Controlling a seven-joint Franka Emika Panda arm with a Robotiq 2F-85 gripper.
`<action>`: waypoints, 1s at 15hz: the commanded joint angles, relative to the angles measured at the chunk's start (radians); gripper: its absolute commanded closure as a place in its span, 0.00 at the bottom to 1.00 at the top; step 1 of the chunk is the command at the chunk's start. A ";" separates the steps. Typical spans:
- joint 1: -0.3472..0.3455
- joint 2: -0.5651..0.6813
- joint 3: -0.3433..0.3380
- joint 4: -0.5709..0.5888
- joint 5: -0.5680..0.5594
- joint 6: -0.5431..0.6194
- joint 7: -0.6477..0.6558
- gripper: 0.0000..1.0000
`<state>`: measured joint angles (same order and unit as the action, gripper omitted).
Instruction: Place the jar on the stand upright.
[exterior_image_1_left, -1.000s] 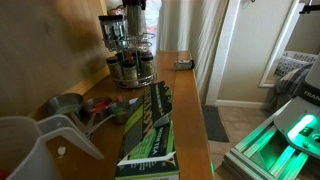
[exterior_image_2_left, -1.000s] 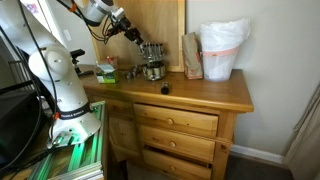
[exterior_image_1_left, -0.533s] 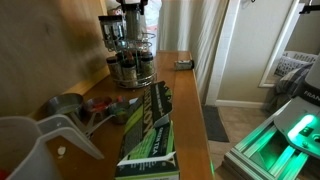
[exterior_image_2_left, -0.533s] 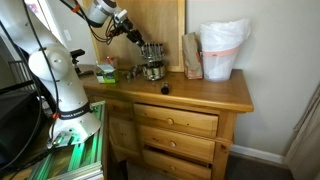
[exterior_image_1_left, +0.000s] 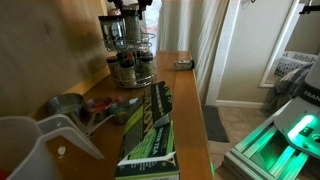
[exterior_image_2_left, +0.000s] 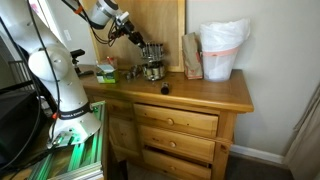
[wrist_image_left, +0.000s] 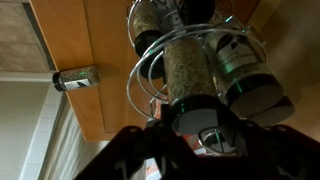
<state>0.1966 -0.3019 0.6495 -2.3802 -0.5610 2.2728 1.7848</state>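
The gripper (exterior_image_2_left: 130, 33) is at the stand (exterior_image_2_left: 152, 62); the jar (wrist_image_left: 188, 70) sits upright in an upper ring (jaws' spread cannot be determined). Whether the release is done cannot be determined either.

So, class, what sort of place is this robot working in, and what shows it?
Probably a home, not a lab: a wooden chest of drawers, a chrome spice carousel, and metal measuring cups on top.

Your arm (exterior_image_2_left: 58, 80) is glossy white, all chunky rounded shells with darker seams at the joints, and a thin dark cable hangs off it. Up beside the stand (exterior_image_2_left: 152, 60) the white ends and your gripper (exterior_image_2_left: 133, 36) is plain black.
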 joint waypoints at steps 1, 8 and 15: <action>-0.001 0.043 -0.007 0.017 -0.045 -0.015 0.012 0.75; 0.015 0.056 -0.031 0.022 -0.039 -0.017 0.003 0.07; 0.037 0.028 -0.068 0.019 -0.008 -0.009 -0.014 0.00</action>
<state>0.2100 -0.2659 0.6105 -2.3725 -0.5804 2.2629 1.7842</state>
